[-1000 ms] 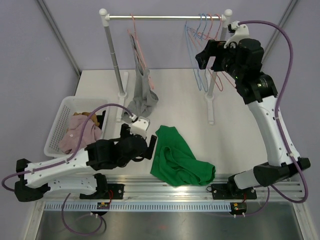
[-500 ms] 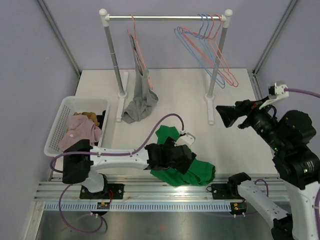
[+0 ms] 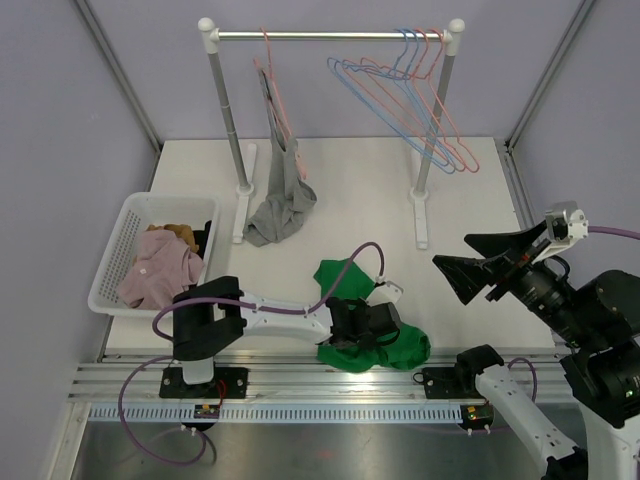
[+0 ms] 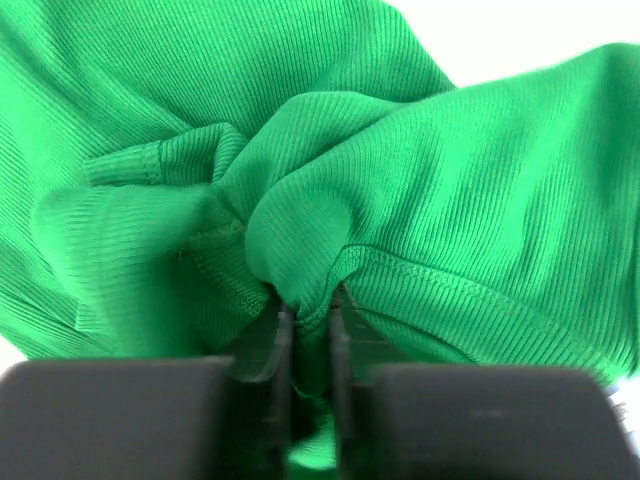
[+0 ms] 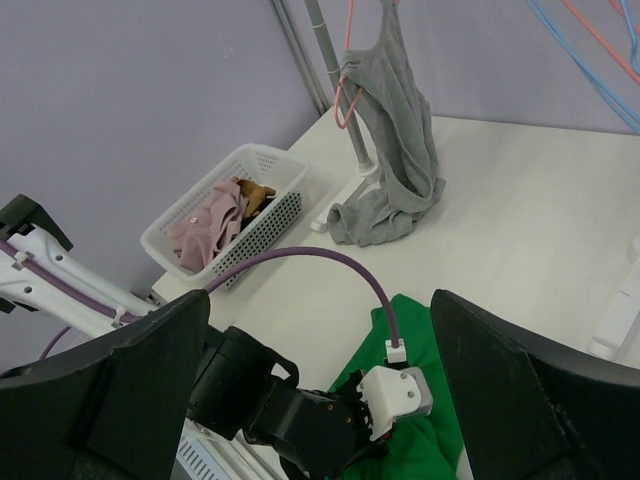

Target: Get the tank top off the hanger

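While the rack (image 3: 330, 35) spans the far edge with the grey tank top (image 3: 283, 190) hanging long-axis down from its pink hanger (image 3: 272, 70), well beyond both arms, my left gripper (image 3: 362, 325) is nearer but pinching the green garment (image 3: 405, 345). My right gripper (image 3: 478, 262) hovers spread wide, farther right, with empty hangers (image 3: 400, 90) dangling on that side.

Gap between gray tank top (image 3: 283, 195) and hangers (image 3: 402, 100)

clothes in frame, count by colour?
green top, on table: 1
grey tank top, on hanger: 1
pink garment, in basket: 1
brown garment, in basket, mostly buried: 1
black garment, in basket: 1
Total: 5
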Controlling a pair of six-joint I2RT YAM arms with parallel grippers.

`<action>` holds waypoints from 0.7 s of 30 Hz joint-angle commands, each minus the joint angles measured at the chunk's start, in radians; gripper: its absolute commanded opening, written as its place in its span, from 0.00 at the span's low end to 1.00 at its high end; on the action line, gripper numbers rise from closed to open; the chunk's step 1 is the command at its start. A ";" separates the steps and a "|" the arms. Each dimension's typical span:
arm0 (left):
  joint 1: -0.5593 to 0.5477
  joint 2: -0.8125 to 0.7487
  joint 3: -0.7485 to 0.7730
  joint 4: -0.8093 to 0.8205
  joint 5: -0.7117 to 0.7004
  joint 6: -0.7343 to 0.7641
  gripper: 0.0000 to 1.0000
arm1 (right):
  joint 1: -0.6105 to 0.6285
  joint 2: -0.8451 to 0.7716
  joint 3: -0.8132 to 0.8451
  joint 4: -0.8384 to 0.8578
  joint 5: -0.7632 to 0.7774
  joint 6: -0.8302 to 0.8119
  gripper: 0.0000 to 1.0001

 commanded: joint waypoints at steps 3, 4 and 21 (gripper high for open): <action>-0.001 -0.071 -0.021 -0.073 -0.090 -0.079 0.00 | -0.004 -0.026 0.005 -0.003 -0.004 -0.015 1.00; -0.001 -0.099 -0.017 -0.135 -0.118 -0.086 0.00 | -0.002 -0.029 0.006 -0.005 0.002 -0.017 0.99; 0.359 -0.778 0.181 -0.731 -0.515 -0.049 0.00 | -0.002 -0.039 0.034 -0.014 0.067 -0.053 0.99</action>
